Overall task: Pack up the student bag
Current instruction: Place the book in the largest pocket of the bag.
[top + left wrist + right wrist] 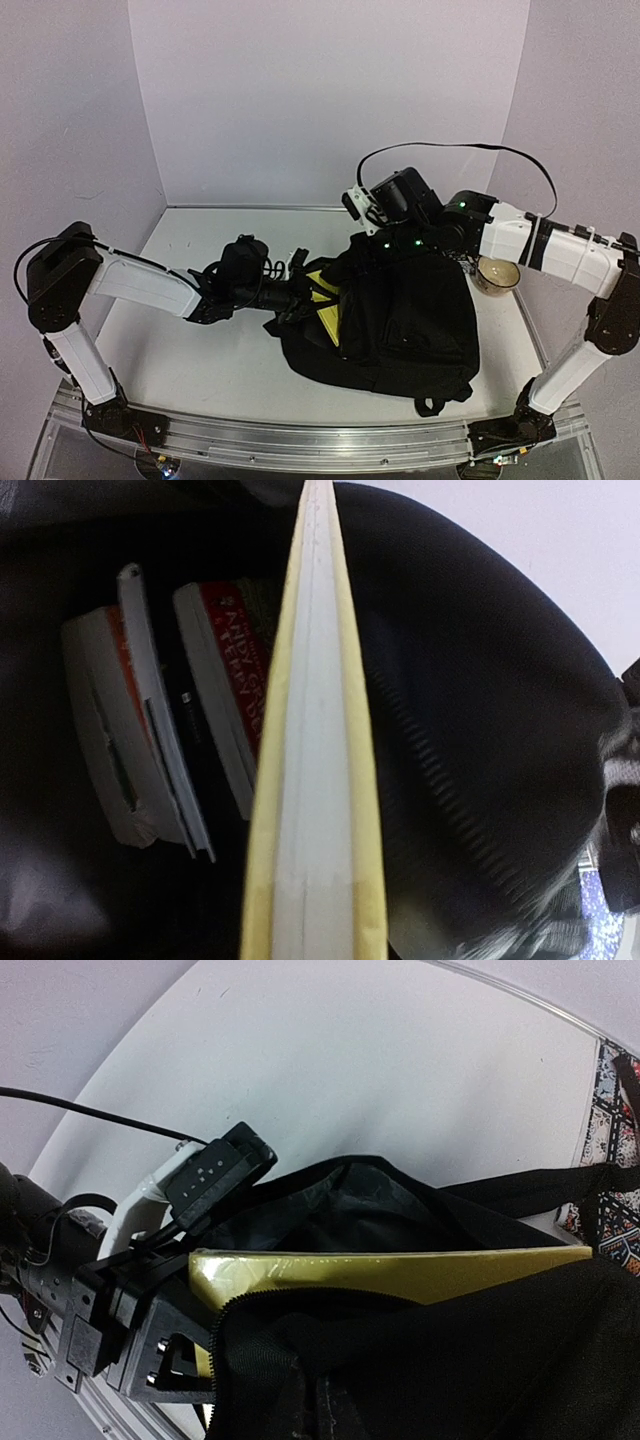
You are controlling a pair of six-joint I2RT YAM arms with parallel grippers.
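This is a robotics lab test cell, not a lived-in room. Plain pale panels point(320, 100) wall in a white tabletop point(200, 350) on three sides. An aluminium rail point(300, 443) along the near edge carries the bases of two white-and-black robot arms, the left arm point(140, 285) and the right arm point(560, 250). A black cable point(450, 148) loops loose above the right arm, and green status lights point(413, 243) glow on it.

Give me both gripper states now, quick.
Left gripper: closed on the thin yellow book entering the soft black fabric backpack.
Right gripper: closed on the fabric edge of the backpack opening.
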